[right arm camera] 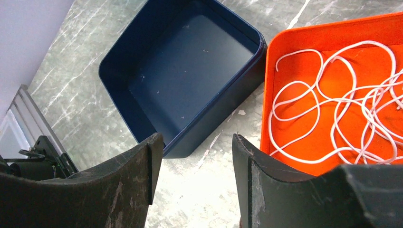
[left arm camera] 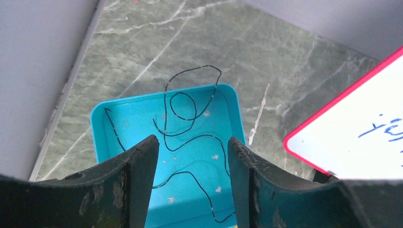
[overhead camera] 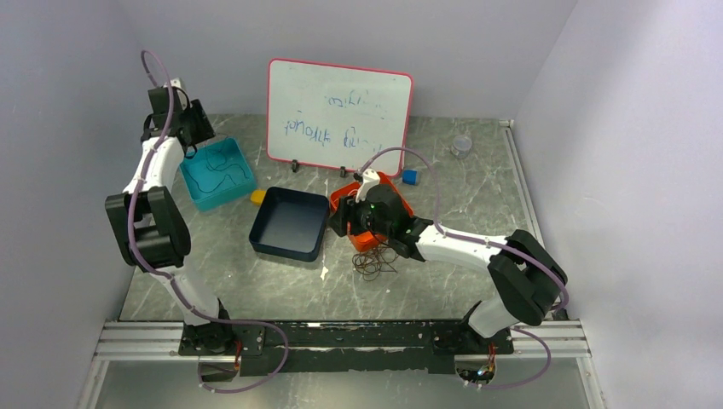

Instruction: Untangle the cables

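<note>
While black cable [left arm camera: 204, 136] sprawls in teal tray [left arm camera: 138, 118] — left gripper [left arm camera: 192, 140], right gripper [right arm camera: 197, 137] gape.

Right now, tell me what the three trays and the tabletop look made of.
Teal tray: probably moulded plastic, matte, rounded corners. Dark blue tray: likely the same, slight sheen on its floor. Orange tray: plastic too, evenly coloured, matte. Tabletop: grey-green with white veins, marble-like; real stone or printed laminate, cannot tell.

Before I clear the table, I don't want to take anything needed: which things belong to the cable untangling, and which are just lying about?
Job: black cable, white cable, brown cable, teal tray, orange tray, likely the navy tray.
Lying about: whiteboard, blue block, yellow block, small grey object.
</note>
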